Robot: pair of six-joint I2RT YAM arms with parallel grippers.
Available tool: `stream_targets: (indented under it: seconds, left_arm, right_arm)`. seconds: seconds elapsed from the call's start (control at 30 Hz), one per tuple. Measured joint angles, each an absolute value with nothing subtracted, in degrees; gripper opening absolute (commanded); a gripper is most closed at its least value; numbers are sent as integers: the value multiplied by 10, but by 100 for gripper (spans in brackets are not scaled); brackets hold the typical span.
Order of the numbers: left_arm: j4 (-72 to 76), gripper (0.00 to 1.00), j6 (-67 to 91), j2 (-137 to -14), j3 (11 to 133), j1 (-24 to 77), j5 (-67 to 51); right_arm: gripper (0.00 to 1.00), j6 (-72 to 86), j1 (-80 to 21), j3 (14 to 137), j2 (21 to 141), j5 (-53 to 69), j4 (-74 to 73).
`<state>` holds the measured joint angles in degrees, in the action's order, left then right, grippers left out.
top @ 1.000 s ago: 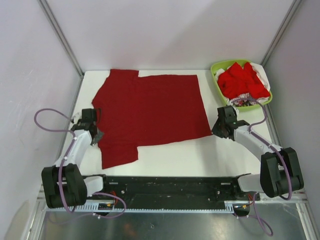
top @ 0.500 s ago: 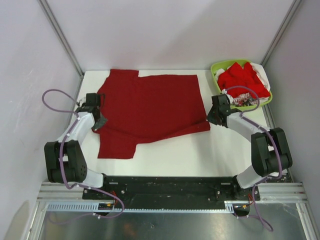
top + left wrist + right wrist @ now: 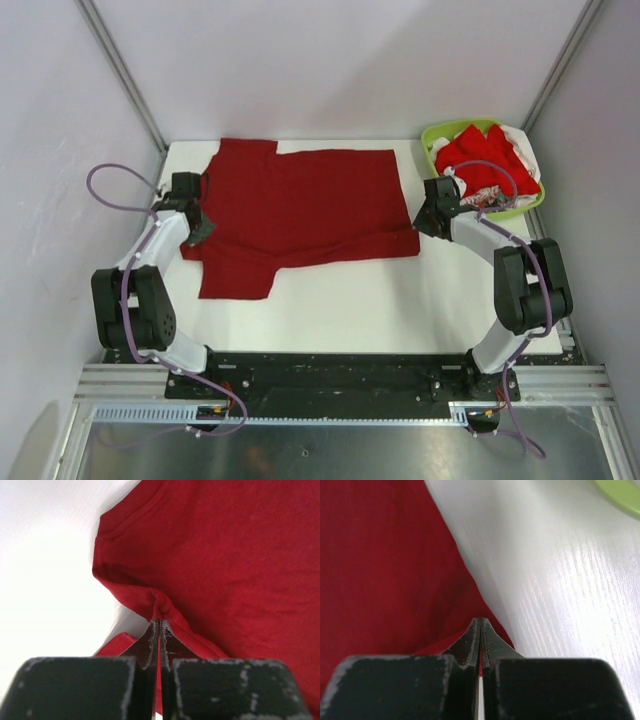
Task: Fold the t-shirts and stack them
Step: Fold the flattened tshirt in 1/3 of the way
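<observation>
Crimson t-shirt (image 3: 300,200) lies spread across the far half of the white surface (image 3: 400,300), sleeves to the left and hem to the right, as we see it from above. Both arms reach in from the near side to its near edge.

The left tool (image 3: 203,232) is clamped on a pinch of cloth at the shirt's near left, just where the near sleeve (image 3: 237,280) branches off. In the left wrist view its fingers (image 3: 147,642) stand pressed together with a small ridge of red fabric gathered at their tips, and a stitched hem curves away at the far left.

The right tool (image 3: 418,226) is clamped on the near right corner of the hem. In the right wrist view we see its fingers (image 3: 495,647) together on the cloth's edge, with red fabric to the left and bare surface to the right.

Between the two tools a shallow fold line runs along the shirt's near edge. The near sleeve lies flat, pointing toward the arm bases.

At the far right corner stands a lime-green basket (image 3: 432,152), just beyond the right tool, heaped with brighter red shirts (image 3: 480,165). White cloth (image 3: 522,140) shows at its far rim and a patterned piece (image 3: 488,203) at its near rim. A sliver of the green rim also shows in the right wrist view.
</observation>
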<state>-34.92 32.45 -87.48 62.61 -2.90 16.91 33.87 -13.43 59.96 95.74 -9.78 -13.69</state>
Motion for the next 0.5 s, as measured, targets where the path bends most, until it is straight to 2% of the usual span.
stream_targets:
  seconds: [0.5]
  left_arm:
    - [-348,0,324,-900,677,-29,157]
  right_arm:
    - [0,338,-126,652,1001,-96,-128]
